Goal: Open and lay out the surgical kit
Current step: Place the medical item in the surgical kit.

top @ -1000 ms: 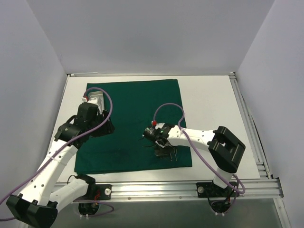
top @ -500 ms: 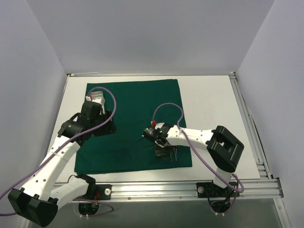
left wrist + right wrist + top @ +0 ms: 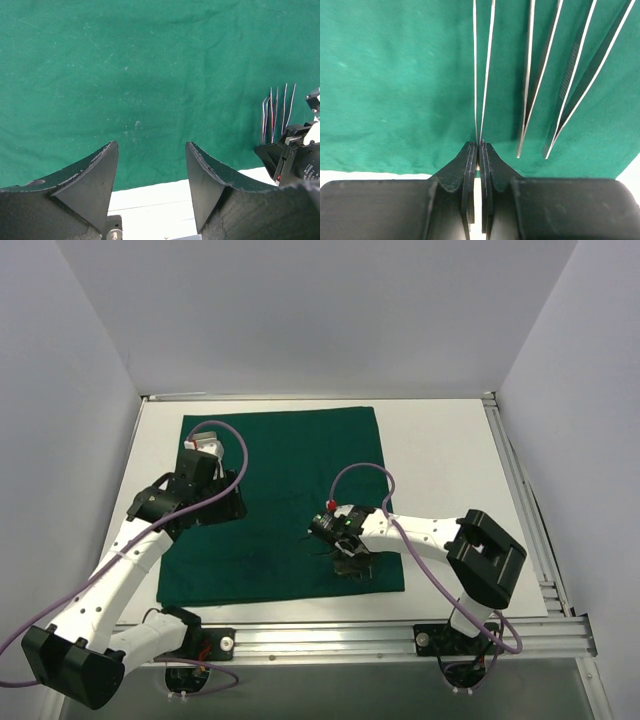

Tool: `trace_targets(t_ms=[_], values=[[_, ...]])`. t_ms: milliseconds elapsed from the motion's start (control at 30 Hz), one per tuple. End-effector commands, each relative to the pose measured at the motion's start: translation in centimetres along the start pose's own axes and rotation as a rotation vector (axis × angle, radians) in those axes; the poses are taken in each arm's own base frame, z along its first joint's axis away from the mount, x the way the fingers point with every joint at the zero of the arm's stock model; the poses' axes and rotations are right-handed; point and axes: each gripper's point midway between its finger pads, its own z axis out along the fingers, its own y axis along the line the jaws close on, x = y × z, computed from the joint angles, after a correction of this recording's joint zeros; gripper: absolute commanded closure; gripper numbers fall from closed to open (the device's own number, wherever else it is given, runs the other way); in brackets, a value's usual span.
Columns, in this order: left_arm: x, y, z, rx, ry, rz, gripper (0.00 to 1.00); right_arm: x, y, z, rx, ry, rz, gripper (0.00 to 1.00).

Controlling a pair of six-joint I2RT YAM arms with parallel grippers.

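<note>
The right gripper (image 3: 478, 146) was clamped on the tweezers' (image 3: 475, 75) joined end, near the cloth's (image 3: 395, 75) near-right corner, their arms running straight ahead.

Overhead view, wrist cameras close above cloth (image 3: 290, 470)

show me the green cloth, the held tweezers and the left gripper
green cloth (image 3: 290, 470): top external view, bare middle
tweezers (image 3: 478, 132): right wrist view, gripped end
left gripper (image 3: 151, 150): left wrist view, empty fingertips
</note>
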Motion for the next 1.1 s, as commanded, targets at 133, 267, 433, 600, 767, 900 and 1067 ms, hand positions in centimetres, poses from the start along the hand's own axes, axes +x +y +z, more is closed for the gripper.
trace_targets(t_ms=[133,267,433,600,767,900,1067], values=[[-1.4,-0.9,-0.7,0.033,-0.031,-0.02,0.35,0.3,-0.6,-0.4,0.001,0.002,0.029,1.0],[-1.5,-0.8,-0.6,0.03,-0.03,-0.023,0.35,0.2,-0.6,0.2,0.007,0.013,0.011,1.0],[-1.9,-0.9,-0.5,0.031,-0.031,-0.023,0.35,0.2,-0.6,0.5,0.011,0.026,0.012,0.98],[-1.7,-0.7,-0.2,0.031,-0.021,-0.023,0.35,0.5,-0.9,0.7,0.012,0.04,0.012,0.93],[-1.6,-0.5,-0.1,0.026,-0.009,-0.019,0.35,0.2,-0.7,0.7,0.012,0.041,0.009,0.77],[-1.6,-0.3,0.1,0.016,0.002,-0.025,0.34,0.3,-0.6,0.7,0.011,0.053,0.0,0.74],[-1.8,0.0,0.1,0.011,-0.003,-0.026,0.34,-1.1,-0.1,-0.7,0.003,0.019,-0.015,0.73]])
